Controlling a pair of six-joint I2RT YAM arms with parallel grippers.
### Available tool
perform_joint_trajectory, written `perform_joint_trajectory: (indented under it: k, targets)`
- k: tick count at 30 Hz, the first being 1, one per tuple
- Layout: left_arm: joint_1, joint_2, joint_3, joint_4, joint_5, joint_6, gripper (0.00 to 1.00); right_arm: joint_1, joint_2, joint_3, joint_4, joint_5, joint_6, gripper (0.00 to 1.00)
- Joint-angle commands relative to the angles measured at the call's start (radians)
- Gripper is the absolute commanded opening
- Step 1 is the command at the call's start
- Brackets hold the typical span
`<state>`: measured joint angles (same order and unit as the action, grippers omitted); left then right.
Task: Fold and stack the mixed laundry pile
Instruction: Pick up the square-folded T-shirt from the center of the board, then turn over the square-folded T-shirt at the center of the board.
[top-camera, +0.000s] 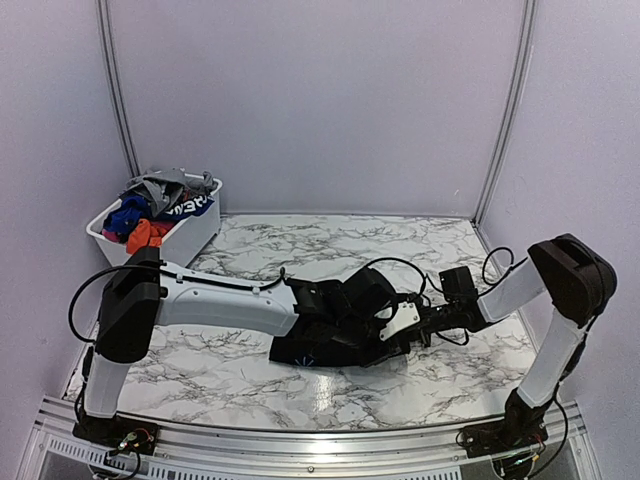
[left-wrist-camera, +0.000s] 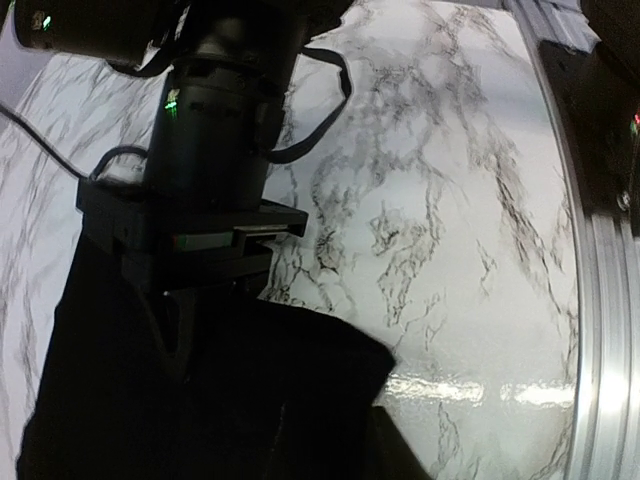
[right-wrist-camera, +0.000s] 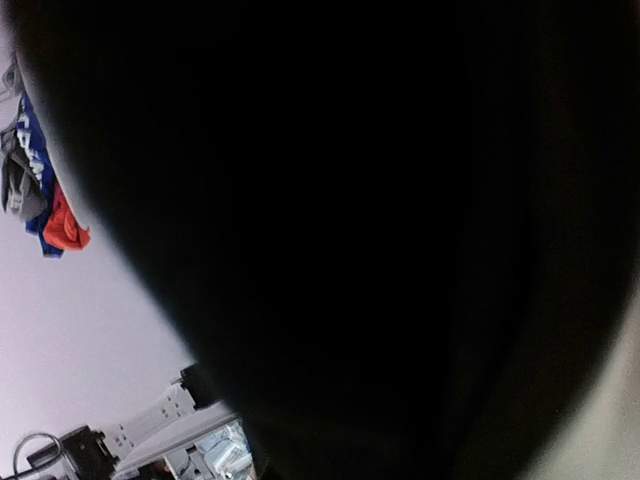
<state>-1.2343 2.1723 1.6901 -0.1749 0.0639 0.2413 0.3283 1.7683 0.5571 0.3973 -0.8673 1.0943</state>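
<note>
A large black garment (top-camera: 325, 345) lies bunched on the marble table, in front of both arms. My left gripper (top-camera: 338, 300) reaches over its right end from the left. Black cloth (left-wrist-camera: 210, 400) covers its jaws in the left wrist view, so their state does not show. My right gripper (top-camera: 385, 330) comes in from the right and is shut on the garment's right edge. Its fingers (left-wrist-camera: 176, 325) press into the cloth in the left wrist view. Black fabric (right-wrist-camera: 350, 200) fills nearly the whole right wrist view. The rest of the mixed laundry pile (top-camera: 150, 215), grey, blue and orange-red pieces, sits heaped in a basket.
The white plastic basket (top-camera: 203, 235) stands at the back left corner of the table. Bare marble (top-camera: 330, 245) lies behind the garment. A metal rail (top-camera: 300, 440) runs along the near edge. Cables loop off both wrists.
</note>
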Motion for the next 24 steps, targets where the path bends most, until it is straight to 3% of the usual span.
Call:
perform_joint_trajectory:
  k: [1,3,5,13,19,24]
  targets:
    - [0.015,-0.076,-0.026,0.033,-0.056,-0.077,0.37,0.002,-0.039,0.113,-0.244,0.059,-0.169,0.00]
    - [0.031,-0.106,-0.053,0.034,-0.059,-0.109,0.56,-0.007,-0.064,0.155,-0.370,0.081,-0.247,0.00]
    - [0.051,-0.140,-0.083,0.034,-0.059,-0.132,0.98,-0.024,-0.087,0.187,-0.505,0.106,-0.320,0.00]
    - [0.113,-0.262,-0.209,-0.010,-0.156,-0.224,0.99,-0.115,-0.120,0.429,-1.068,0.335,-0.729,0.00]
    - [0.148,-0.320,-0.287,-0.040,-0.161,-0.283,0.99,-0.192,-0.172,0.590,-1.261,0.527,-0.866,0.00]
    - [0.158,-0.369,-0.336,-0.063,-0.187,-0.298,0.99,-0.233,-0.183,0.705,-1.393,0.801,-0.924,0.00]
